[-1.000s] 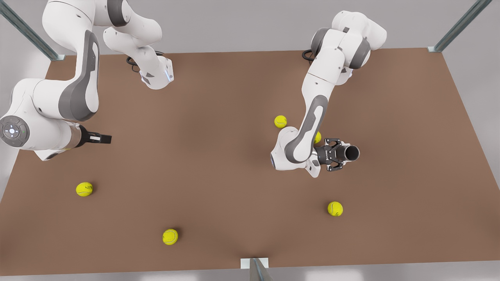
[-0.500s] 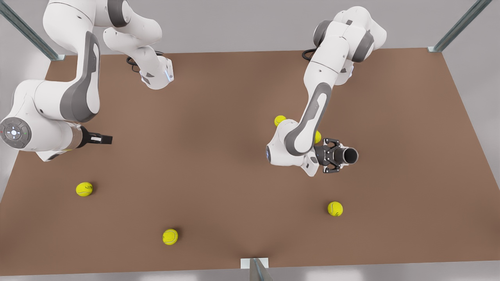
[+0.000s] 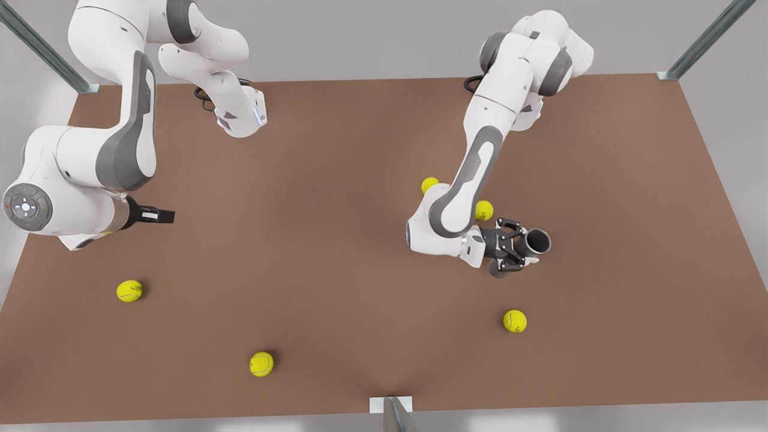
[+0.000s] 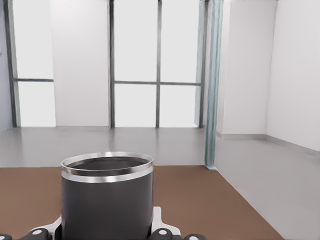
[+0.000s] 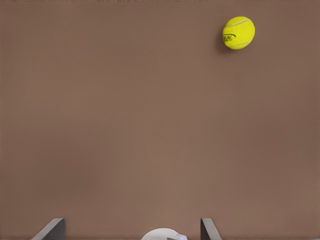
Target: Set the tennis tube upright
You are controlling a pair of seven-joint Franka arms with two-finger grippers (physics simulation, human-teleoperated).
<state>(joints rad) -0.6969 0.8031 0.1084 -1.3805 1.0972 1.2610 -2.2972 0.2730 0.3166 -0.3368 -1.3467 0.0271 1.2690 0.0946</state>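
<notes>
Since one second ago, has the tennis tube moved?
Yes, slightly. Held in the left end effector, the tennis tube has tilted, its open rim staying near the same spot while the tennis ball behind the arm became more exposed.

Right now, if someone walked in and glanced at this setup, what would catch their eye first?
Probably the left gripper, on the front view's right, shut on the tennis tube, its dark open mouth tilted up. Next, yellow tennis balls scattered across the brown table. The right gripper waits, open, at the front view's left.
</notes>
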